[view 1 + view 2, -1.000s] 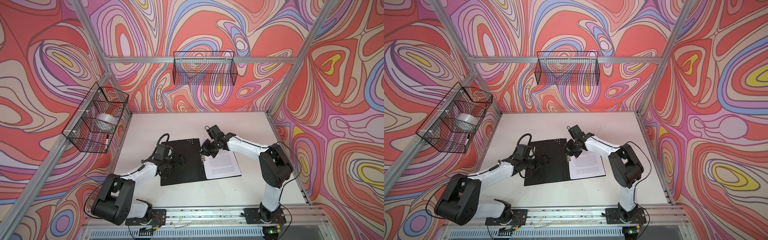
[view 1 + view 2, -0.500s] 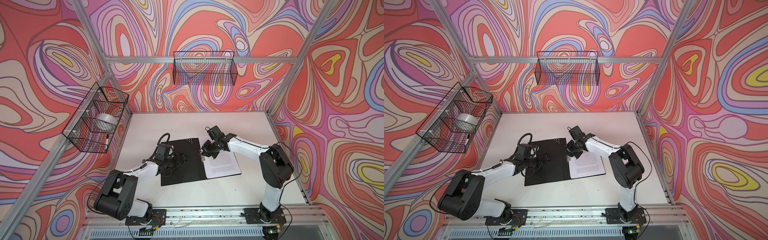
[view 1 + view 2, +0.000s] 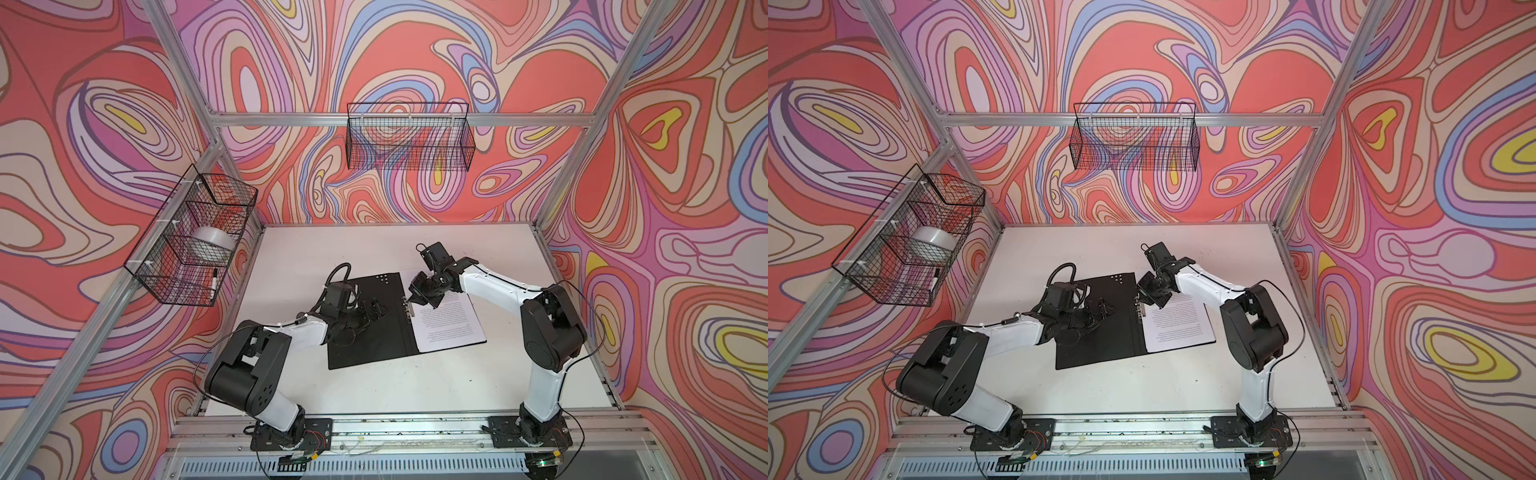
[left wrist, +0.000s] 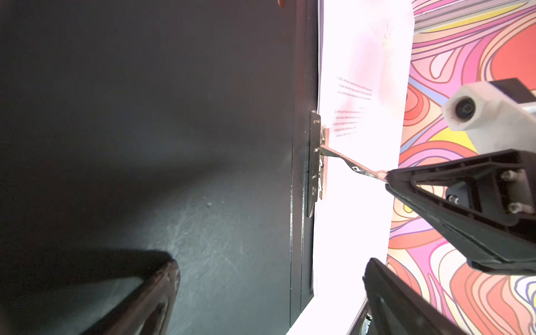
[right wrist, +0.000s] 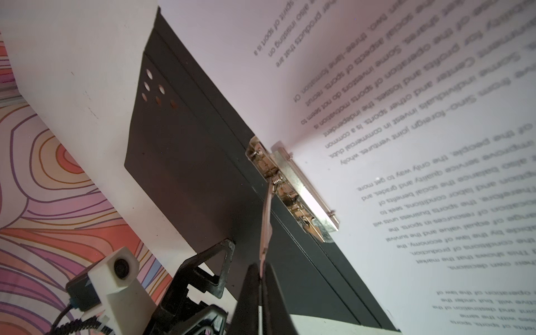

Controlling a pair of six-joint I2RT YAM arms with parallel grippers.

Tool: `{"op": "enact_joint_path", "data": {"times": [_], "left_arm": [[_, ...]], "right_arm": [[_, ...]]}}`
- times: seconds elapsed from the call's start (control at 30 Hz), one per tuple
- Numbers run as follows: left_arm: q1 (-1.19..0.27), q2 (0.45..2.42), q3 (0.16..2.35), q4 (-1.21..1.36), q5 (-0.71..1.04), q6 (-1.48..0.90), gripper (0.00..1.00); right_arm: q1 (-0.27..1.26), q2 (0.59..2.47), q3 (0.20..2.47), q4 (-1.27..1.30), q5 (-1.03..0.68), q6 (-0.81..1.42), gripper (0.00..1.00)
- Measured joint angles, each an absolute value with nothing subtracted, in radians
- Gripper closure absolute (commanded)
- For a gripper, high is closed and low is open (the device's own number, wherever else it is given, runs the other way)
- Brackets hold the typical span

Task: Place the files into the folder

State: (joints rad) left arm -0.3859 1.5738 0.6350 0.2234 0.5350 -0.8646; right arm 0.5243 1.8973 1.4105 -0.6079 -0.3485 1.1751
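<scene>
The folder lies open on the table, black inside faces up. The files rest as a white printed stack on its right half. A metal clip sits by the spine at the files' edge. The clip's thin lever is raised, and my right gripper is shut on its tip. My left gripper stands open, low over the folder's bare left face, with nothing between its fingers.
A wire basket on the left wall holds a white roll and a marker. Another wire basket hangs on the back wall. White table lies around the folder. Both arms' bases stand at the front rail.
The folder with its files has slid a little to the right and back, and both grippers have moved the same way. The left arm's elbow has shifted slightly while its open gripper stays over the folder's left face. The right gripper keeps its hold on the lever.
</scene>
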Motion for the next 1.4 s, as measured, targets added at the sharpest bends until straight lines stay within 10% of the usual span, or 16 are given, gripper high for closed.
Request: {"op": "enact_joint_path", "data": {"times": [1.4], "left_arm": [[-0.392,1.587,0.619,0.279,0.53,-0.902,0.0]], "right_arm": [[0.602,1.784,1.043,-0.299,-0.276,1.243,1.0]]}}
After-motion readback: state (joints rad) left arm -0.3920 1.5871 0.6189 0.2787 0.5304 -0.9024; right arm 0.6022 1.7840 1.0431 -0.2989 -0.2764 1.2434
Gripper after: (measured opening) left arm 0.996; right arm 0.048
